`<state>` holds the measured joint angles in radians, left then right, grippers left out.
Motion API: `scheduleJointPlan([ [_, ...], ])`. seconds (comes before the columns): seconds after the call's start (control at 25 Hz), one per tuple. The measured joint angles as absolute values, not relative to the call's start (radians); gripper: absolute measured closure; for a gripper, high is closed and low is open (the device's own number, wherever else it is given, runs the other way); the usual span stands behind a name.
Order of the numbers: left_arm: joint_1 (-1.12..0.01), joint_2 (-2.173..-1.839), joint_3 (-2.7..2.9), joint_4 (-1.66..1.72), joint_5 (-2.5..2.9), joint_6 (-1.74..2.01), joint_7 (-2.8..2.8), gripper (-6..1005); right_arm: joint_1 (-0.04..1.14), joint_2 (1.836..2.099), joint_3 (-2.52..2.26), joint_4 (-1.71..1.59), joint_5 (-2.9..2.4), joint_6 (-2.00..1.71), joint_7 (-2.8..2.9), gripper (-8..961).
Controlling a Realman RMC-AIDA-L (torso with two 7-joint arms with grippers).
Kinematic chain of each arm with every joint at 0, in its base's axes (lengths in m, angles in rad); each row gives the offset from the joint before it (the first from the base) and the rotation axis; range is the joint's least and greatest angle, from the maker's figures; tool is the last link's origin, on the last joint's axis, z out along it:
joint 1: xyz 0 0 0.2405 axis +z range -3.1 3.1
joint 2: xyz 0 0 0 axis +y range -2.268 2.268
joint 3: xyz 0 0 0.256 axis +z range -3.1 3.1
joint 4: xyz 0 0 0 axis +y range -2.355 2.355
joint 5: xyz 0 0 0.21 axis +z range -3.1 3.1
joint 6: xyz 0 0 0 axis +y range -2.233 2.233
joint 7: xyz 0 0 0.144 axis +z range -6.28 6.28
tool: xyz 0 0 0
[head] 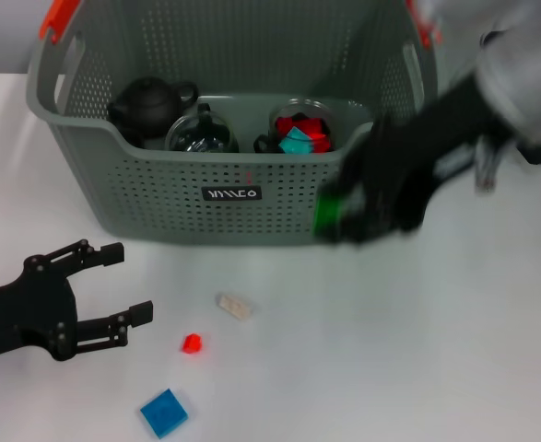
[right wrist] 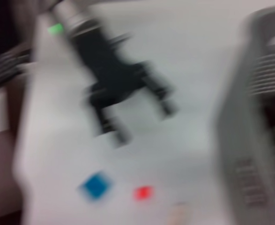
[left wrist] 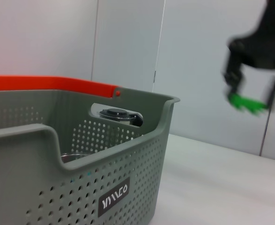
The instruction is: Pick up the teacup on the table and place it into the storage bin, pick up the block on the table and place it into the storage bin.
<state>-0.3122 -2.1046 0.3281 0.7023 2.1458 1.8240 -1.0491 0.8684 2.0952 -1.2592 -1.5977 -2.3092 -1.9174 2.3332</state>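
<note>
Large grey-green perforated plastic storage bin (head: 159, 207) with orange-red handle ends stood at the far middle of the white worktop (head: 390, 350), its small black label with white letters (head: 231, 194) facing the robot. Inside it: a dark round teapot (head: 150, 106) at the robot's left, a clear glass lidded vessel (head: 201, 133) just beside it, and a round container (head: 302, 129) holding red and teal pieces.

Left gripper (head: 123, 285) hung above the worktop at the near left — jaws spread wide, nothing between them. The right wrist view showed the same black gripper (right wrist: 142, 119) with its two fingers apart, above the loose pieces.

Right gripper (head: 344, 216) was at the bin's front right corner, black, motion-blurred, with a green block (head: 326, 214) at its tip. In the left wrist view it hung in the air beyond the bin's right end (left wrist: 249, 93), the green block (left wrist: 246, 103) held between its jaws, clear of the worktop.

Loose on the worktop in front of the bin: a small pale beige block (head: 235, 306), a small red block (head: 193, 343) nearer the robot, and a flat blue square block (head: 164, 412) nearest the front edge — all three apart from one another and from the left gripper.

No teacup could be made out on the open worktop.
</note>
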Motion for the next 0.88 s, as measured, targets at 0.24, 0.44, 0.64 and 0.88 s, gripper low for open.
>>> scheduleJointPlan([
  [0.24, -0.323, -2.104, 0.334, 0.7, 2.146, 1.824, -1.047, 123, 1.0, 2.077, -1.092, -1.496, -2.479, -1.805, 2.314, 527],
  [0.44, -0.326, -2.103, 0.337, 0.7, 2.146, 1.824, -1.047, 123, 1.085, 2.048, -1.066, -1.271, -2.574, -1.644, 2.325, 526],
  [0.64, -0.327, -2.101, 0.337, 0.702, 2.147, 1.824, -1.052, 123, 1.136, 2.03, -1.066, -1.066, -2.613, -1.486, 2.324, 526],
  [0.88, -0.331, -2.101, 0.335, 0.702, 2.147, 1.824, -1.054, 122, 1.149, 2.04, -1.074, -0.952, -2.622, -1.383, 2.292, 526],
])
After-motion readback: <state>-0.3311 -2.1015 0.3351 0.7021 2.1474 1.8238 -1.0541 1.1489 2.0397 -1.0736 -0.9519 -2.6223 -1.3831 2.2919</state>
